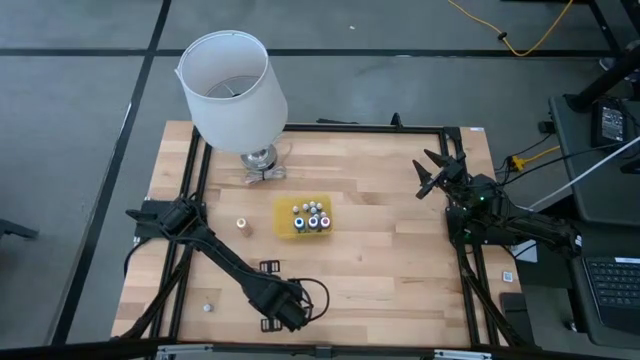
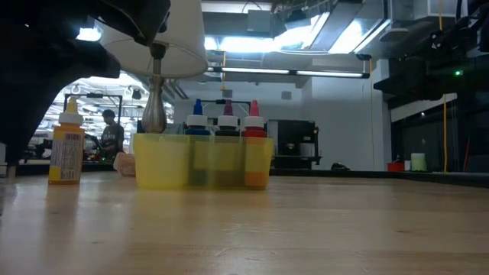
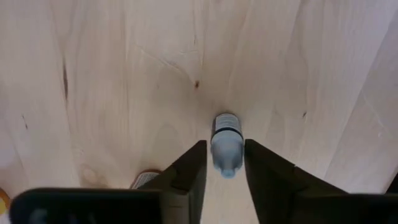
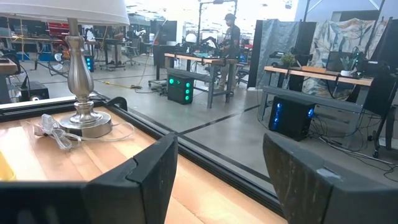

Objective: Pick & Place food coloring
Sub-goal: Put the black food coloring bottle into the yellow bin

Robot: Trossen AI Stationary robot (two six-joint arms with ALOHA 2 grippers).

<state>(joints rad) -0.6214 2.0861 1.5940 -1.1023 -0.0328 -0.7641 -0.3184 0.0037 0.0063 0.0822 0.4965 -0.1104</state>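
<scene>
The lamp [image 1: 232, 95] stands at the far edge of the tabletop [image 1: 380, 250]. Nearer than the lamp sits the yellow tray [image 1: 305, 217], upright bottles packed inside — tops up. Well nearer than the tray, the left end effector [image 3: 222, 180] has its fingers above a lying blue-capped food coloring bottle [image 3: 226, 144]; its long axis runs between the fingers, cap toward the wrist. The right end effector [image 4: 217, 177] waits right of the tray, fingers apart — nothing between them.
</scene>
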